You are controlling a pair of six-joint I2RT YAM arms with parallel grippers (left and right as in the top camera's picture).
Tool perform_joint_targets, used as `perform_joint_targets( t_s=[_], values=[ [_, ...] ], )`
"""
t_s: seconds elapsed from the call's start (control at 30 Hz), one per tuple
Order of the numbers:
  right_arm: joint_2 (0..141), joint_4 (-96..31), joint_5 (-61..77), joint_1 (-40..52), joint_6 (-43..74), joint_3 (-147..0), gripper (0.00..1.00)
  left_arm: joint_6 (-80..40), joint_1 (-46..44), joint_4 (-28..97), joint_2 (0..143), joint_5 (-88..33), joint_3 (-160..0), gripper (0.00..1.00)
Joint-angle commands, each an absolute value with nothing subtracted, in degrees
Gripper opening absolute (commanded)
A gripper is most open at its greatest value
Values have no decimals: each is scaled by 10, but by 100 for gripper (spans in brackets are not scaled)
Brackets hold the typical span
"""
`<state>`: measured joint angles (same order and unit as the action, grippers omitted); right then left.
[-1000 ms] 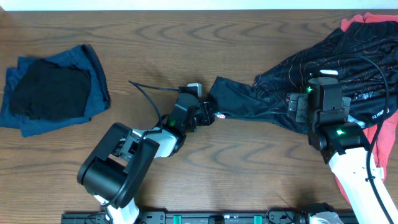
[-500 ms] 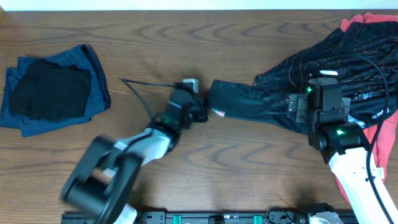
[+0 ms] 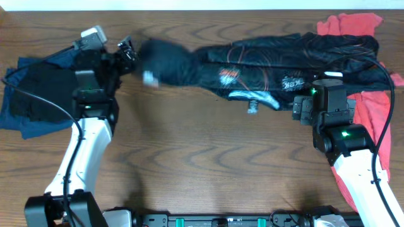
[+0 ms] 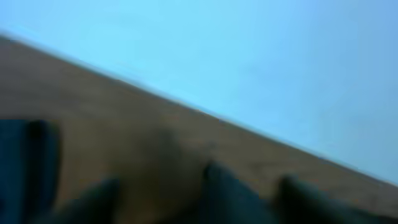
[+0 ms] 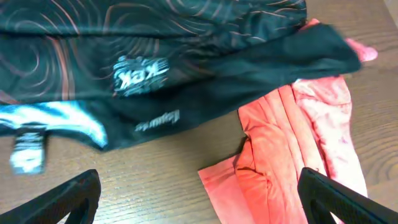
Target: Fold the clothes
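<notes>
Black orange-lined sports jersey [image 3: 265,57] lies stretched left-right along far table [image 3: 208,164], seemingly spread for folding; left tool [image 3: 126,52] at its left end opening, right tool [image 5: 199,180] wide open, empty.

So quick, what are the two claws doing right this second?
Left claw: opening.
Right claw: open, holding nothing.

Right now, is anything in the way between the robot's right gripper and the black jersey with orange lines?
Nothing visible is. The open right gripper hovers over bare brown wooden table, and the black jersey with thin orange lines lies just ahead. The coral-red cloth lies off to one side, not over the jersey.
</notes>
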<state>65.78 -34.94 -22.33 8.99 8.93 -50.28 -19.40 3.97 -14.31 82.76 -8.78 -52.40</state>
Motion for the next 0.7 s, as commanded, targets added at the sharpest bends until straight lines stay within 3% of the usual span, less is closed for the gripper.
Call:
perform_joint_targets(
  t_s=[0.0, 0.17, 0.3, 0.67],
  values=[
    [653, -352, -224, 86, 98, -507, 99, -181, 39, -84, 853, -163, -525, 98],
    [653, -352, -224, 86, 98, -507, 99, -184, -2, 34, 862, -263, -524, 98],
    [653, -352, -224, 86, 98, -507, 99, -209, -75, 75, 863, -266, -522, 98],
    [653, -354, -220, 86, 98, -507, 99, -310, -257, -46, 991, -201, -518, 99]
  ],
)
